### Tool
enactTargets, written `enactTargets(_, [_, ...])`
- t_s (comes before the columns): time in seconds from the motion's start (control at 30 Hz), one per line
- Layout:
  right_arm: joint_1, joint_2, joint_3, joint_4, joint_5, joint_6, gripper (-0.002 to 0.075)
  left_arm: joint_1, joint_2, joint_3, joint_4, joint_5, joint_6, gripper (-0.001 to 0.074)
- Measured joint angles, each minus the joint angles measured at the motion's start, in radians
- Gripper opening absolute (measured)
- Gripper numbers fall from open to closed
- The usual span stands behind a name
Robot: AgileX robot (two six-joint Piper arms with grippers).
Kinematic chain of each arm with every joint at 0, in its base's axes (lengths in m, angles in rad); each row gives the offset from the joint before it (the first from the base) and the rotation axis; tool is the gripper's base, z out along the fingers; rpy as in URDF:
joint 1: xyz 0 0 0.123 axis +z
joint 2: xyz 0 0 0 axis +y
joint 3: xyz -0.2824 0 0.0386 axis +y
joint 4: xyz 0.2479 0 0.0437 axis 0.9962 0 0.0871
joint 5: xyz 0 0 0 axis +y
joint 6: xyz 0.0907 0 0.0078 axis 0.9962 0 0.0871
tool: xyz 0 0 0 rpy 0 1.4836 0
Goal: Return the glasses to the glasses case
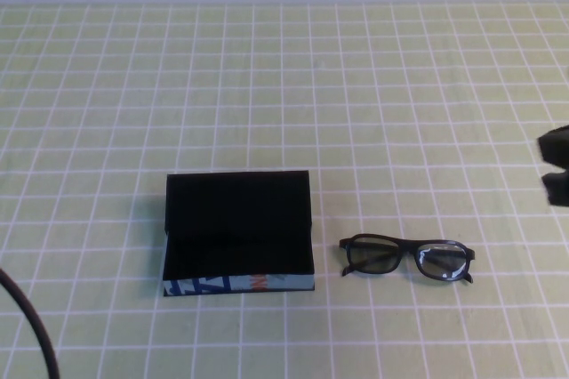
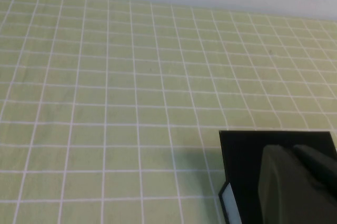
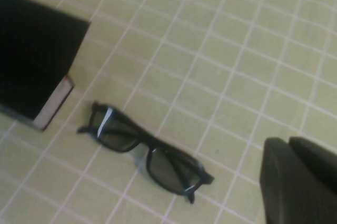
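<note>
Black things on a green-checked bench

The bench [image 1: 267, 85] is pale green with a white grid; the case [image 1: 238, 223] is black with a blue-white strip and orange mark; the glasses [image 1: 406, 259] have black frames and greyish lenses.

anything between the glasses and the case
Nothing: only bare green checked tablecloth separates the glasses from the glasses case, seen in the high view.

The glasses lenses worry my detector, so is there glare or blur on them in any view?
High view: the glasses are sharp, with a pale reflection on one lens; the right pincer sits at the right edge. Right wrist view: slightly soft, a bright glint on a lens. Left wrist view: no glasses, only the glasses case and the blurred left pincer.
</note>
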Motion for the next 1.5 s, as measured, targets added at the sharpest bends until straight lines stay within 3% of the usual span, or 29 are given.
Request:
enactTargets(0.27, [0.182,0.319,-0.234,-0.001,0.310,-0.476,-0.0018,0.000,0.000,0.000,0.000,0.034,0.000,-0.0003])
enactTargets(0.47, [0.225,0.479,-0.264,-0.005,0.333,-0.602,0.0006,0.000,0.000,0.000,0.000,0.053,0.000,-0.0003])
enactTargets(0.53, [0.225,0.520,-0.265,-0.015,0.326,-0.609,0.0069,0.000,0.000,0.000,0.000,0.054,0.000,-0.0003])
enactTargets(0.7, [0.225,0.587,-0.265,-0.040,0.271,-0.611,0.0347,0.000,0.000,0.000,-0.003,0.057,0.000,-0.0003])
enactTargets(0.8, [0.225,0.614,-0.265,-0.060,0.212,-0.611,0.0414,0.000,0.000,0.000,-0.010,0.059,0.000,-0.0003])
enactTargets(1.3, [0.225,0.748,-0.268,-0.071,0.120,-0.611,0.0410,0.000,0.000,0.000,-0.015,0.064,0.000,-0.0003])
enactTargets(1.5, [0.225,0.762,-0.268,-0.071,0.089,-0.611,0.0356,0.000,0.000,0.000,-0.017,0.066,0.000,-0.0003])
